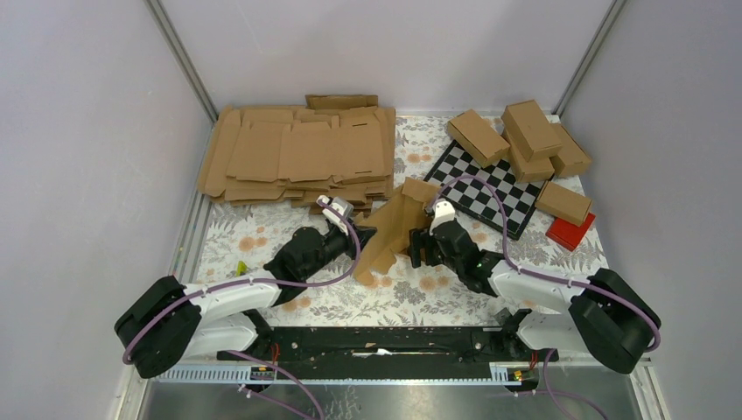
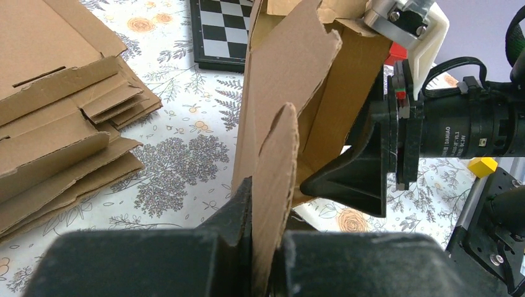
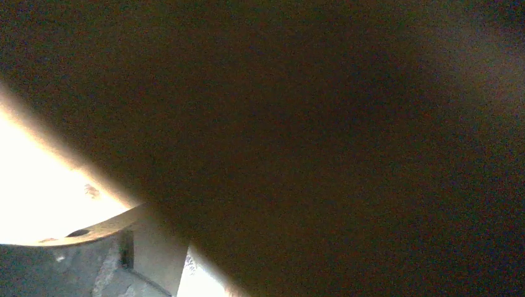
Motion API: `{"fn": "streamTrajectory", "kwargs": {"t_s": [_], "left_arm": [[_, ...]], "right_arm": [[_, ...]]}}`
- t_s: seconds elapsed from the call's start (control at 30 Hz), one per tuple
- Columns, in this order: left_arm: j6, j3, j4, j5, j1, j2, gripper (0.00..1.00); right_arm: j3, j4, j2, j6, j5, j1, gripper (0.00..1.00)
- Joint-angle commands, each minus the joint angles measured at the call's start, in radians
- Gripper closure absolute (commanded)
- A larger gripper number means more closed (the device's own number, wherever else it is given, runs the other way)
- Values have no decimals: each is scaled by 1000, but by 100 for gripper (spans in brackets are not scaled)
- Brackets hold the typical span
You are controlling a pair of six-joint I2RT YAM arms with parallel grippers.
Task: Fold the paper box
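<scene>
The paper box, a half-formed brown cardboard carton, stands tilted between my two arms at the table's middle. In the left wrist view the paper box rises straight ahead, and my left gripper is shut on one rounded flap of it. My left gripper meets the box from the left. My right gripper sits against the box's right side. One of its black fingers lies at the far end of its rail beside the lower wall, so the jaws stand wide. Dark cardboard fills the right wrist view.
A stack of flat cardboard sheets lies at the back left. A chessboard and several folded brown boxes are at the back right, with a small red box beside them. A flowered cloth covers the table.
</scene>
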Motion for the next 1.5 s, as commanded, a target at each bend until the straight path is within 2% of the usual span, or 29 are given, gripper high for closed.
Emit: {"fn": "streamTrajectory", "kwargs": {"t_s": [0.0, 0.13, 0.43, 1.0, 1.1, 1.27, 1.47], "left_arm": [[-18, 29, 43, 119, -5, 26, 100], [-29, 31, 73, 197, -4, 45, 100], [-24, 40, 40, 157, -5, 48, 100], [-12, 35, 25, 131, -4, 25, 100], [-11, 35, 23, 132, -5, 19, 100], [-10, 34, 22, 139, -4, 16, 100], [-11, 35, 21, 142, -4, 15, 100]], "right_arm": [[-15, 28, -32, -57, -123, 13, 15], [-29, 49, -48, -45, -119, 12, 12], [-78, 65, -99, -27, -141, 14, 1], [-107, 98, -142, -14, -149, 12, 0], [-101, 99, -127, -16, -123, 11, 5], [-95, 112, -105, 46, 24, 11, 23], [-28, 93, 4, 91, 83, 15, 30]]}}
